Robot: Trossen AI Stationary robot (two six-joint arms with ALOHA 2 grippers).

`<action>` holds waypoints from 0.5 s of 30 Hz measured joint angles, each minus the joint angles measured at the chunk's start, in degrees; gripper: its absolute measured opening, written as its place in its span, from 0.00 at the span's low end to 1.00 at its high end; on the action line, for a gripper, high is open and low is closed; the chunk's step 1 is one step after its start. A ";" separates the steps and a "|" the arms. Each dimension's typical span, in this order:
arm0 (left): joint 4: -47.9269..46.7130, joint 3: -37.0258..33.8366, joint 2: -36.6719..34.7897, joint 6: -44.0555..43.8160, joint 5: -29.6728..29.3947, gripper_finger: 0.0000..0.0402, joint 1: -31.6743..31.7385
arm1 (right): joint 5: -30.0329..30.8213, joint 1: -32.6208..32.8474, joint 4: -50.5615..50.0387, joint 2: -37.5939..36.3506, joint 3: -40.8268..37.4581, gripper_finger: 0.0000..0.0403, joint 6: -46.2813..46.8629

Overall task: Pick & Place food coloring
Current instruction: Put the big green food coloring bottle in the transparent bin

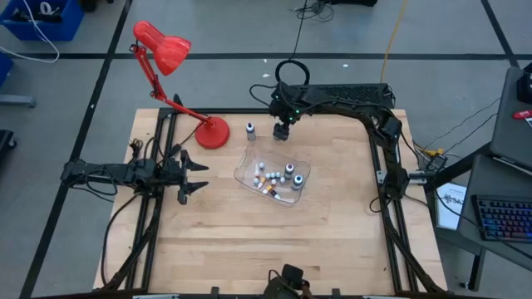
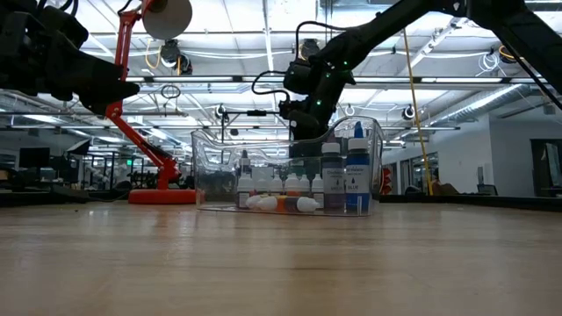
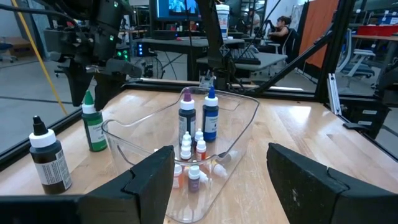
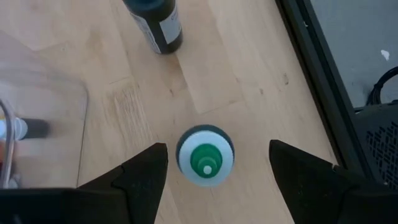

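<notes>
A green-capped food coloring bottle (image 4: 206,157) stands upright on the wooden table beyond the far edge of a clear plastic tray (image 1: 246,172). My right gripper (image 4: 216,150) hovers over it, open and pointing steeply down, one finger on either side of the bottle and both clear of it. A black-capped bottle (image 3: 47,157) stands just left of the green one (image 3: 93,124). More food coloring bottles (image 3: 189,149) sit in the tray, two taller ones (image 3: 210,115) upright. My left gripper (image 1: 195,174) waits open at the table's left.
A red desk lamp (image 1: 213,133) stands on its round base at the far left of the table, close to the black-capped bottle (image 1: 250,129). The table's dark far rail (image 4: 323,81) runs just beyond the green bottle. Bare wood lies toward the near edge.
</notes>
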 joint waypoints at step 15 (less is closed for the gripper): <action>0.00 0.00 0.00 -0.01 0.01 0.63 -0.02 | -0.20 -1.05 0.05 -0.02 0.02 0.25 0.33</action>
